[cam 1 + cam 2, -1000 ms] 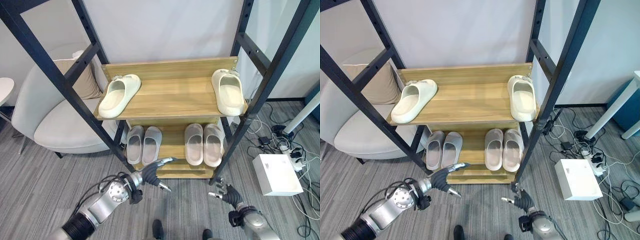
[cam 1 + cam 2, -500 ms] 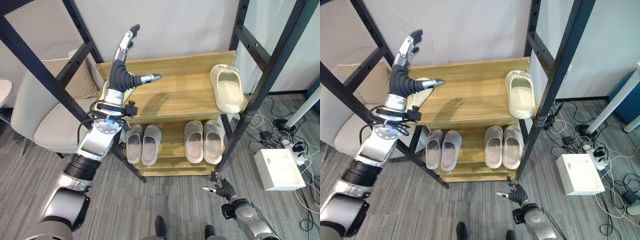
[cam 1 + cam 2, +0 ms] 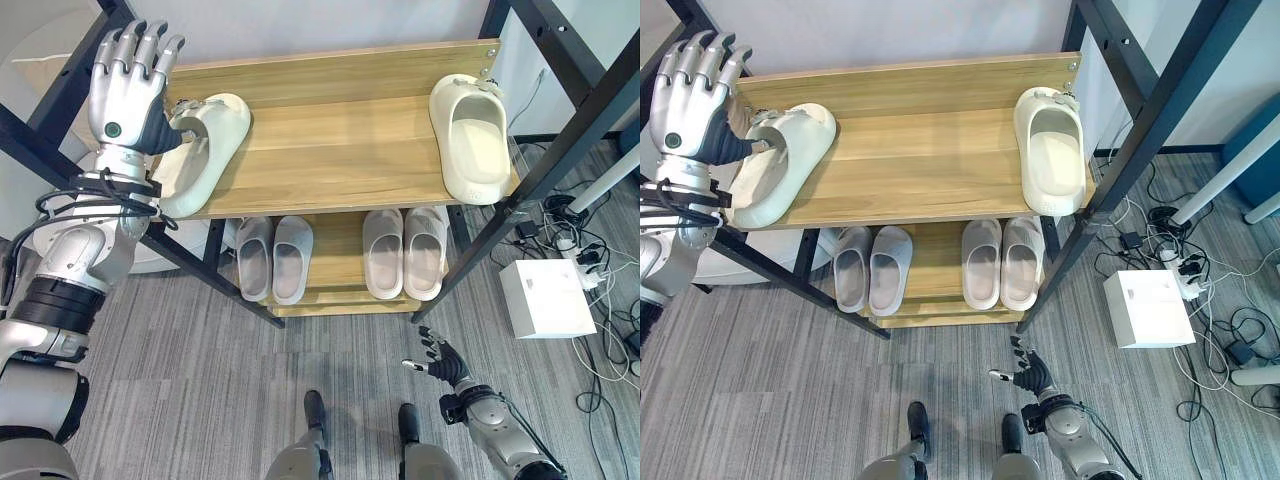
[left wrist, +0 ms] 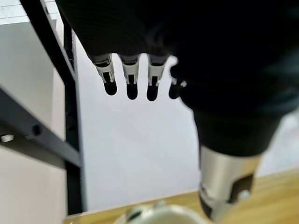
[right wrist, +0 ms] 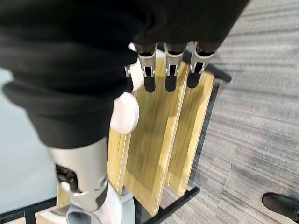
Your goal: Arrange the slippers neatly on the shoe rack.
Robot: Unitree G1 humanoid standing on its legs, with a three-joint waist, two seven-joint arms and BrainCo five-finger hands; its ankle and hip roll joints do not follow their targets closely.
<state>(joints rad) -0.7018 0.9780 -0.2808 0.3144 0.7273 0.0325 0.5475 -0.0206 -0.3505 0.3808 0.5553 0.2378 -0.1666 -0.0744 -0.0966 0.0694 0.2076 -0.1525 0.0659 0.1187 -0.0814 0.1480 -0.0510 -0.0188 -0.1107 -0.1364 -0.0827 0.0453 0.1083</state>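
Shoe rack (image 3: 340, 190): wood shelves, black frame. Top shelf: 2 cream slippers, well apart; left slipper (image 3: 203, 150) angled at left edge, right slipper (image 3: 472, 135) straight at right edge. Lower shelf: 2 grey pairs (image 3: 273, 258) (image 3: 404, 251), each side by side.

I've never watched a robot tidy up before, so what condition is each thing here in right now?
left hand: raised, fingers straight, open, beside the left cream slipper
right hand: low above the floor, open, holding nothing
left cream slipper: on the top shelf, angled, overhanging its edge
right cream slipper: top shelf, straight
grey slippers: lower shelf, paired
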